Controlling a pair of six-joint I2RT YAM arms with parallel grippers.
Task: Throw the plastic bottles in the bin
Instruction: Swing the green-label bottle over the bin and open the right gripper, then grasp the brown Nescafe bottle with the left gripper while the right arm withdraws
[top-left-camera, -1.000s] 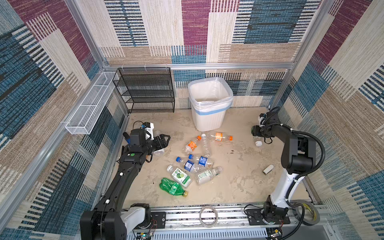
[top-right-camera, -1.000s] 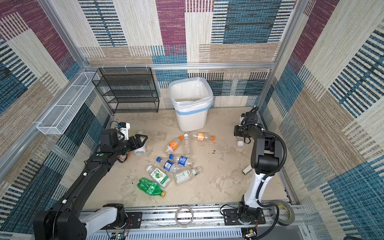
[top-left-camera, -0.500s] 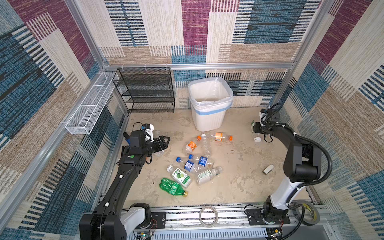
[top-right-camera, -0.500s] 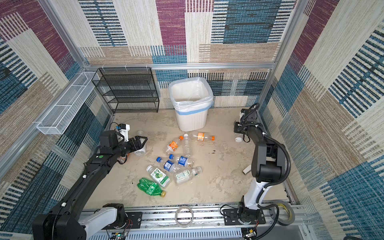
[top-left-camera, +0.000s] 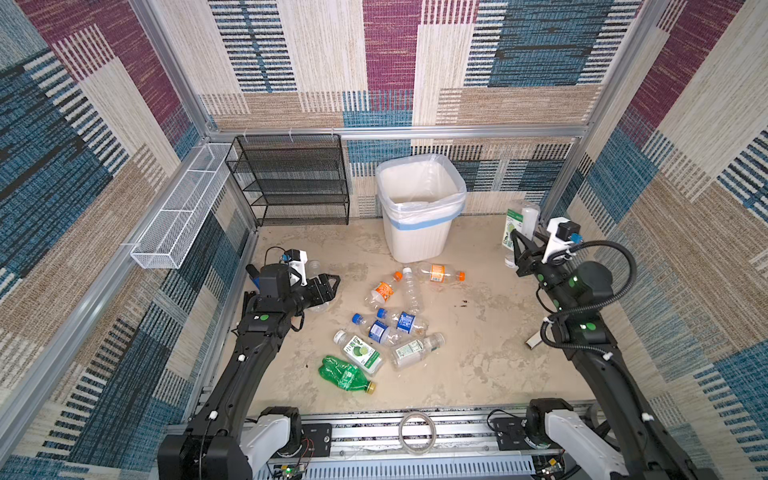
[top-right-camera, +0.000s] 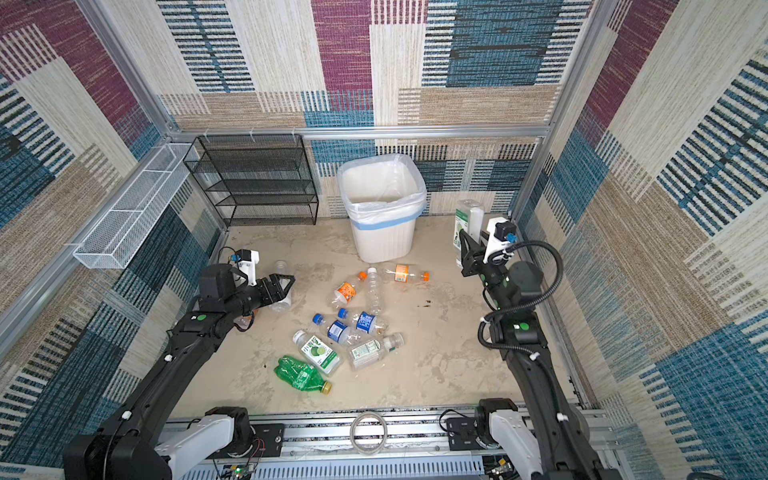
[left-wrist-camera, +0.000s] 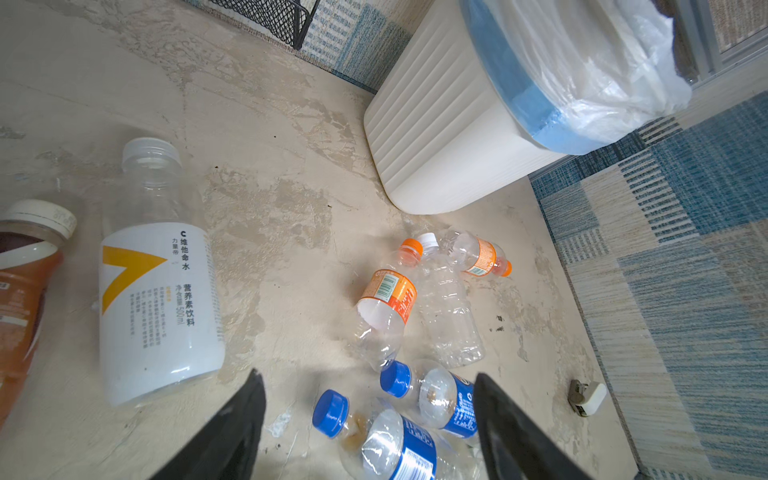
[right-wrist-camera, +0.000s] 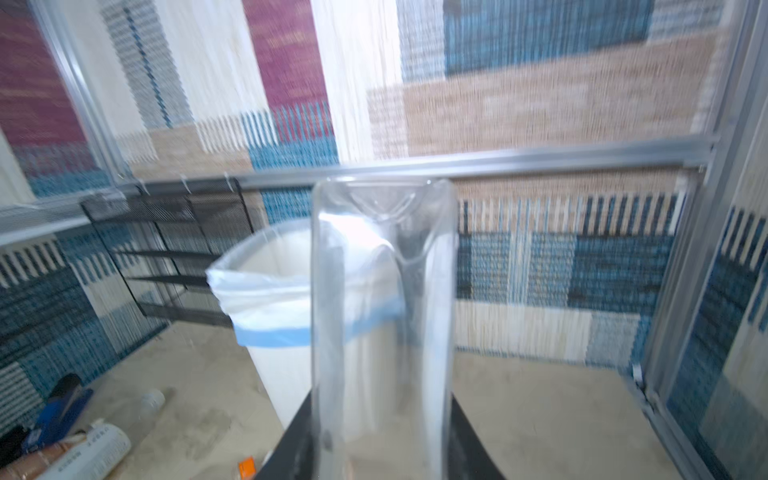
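Action on the right: the right end effector (top-left-camera: 516, 249) is clamped tight around a green-labelled clear bottle (top-left-camera: 516, 218). It holds that bottle upright near the back right corner, beside the bin (top-left-camera: 419, 239) and not over it. From the right wrist view the bottle (right-wrist-camera: 382, 291) stands straight out of the jaws, dimpled base at the far end, with the bin (right-wrist-camera: 278, 374) behind it. Whether the bottle's lower end clears the tabletop (top-left-camera: 478, 332), I can't tell.

Over on the left, the left end effector (top-left-camera: 332, 286) hovers low with its jaws spread partway and nothing between them. The left wrist view shows the two fingers (left-wrist-camera: 237, 428) apart above the tabletop. A white-labelled bottle (left-wrist-camera: 158, 307) lies just beside them, outside the gap.

In the middle of the tabletop, the other plastic bottles lie on their sides in a loose cluster. An orange-labelled pair (top-left-camera: 438, 273) sits nearest the bin, a blue-capped pair (top-left-camera: 405, 322) lies side by side, and the crushed green bottle (top-left-camera: 340, 372) is at the near edge.
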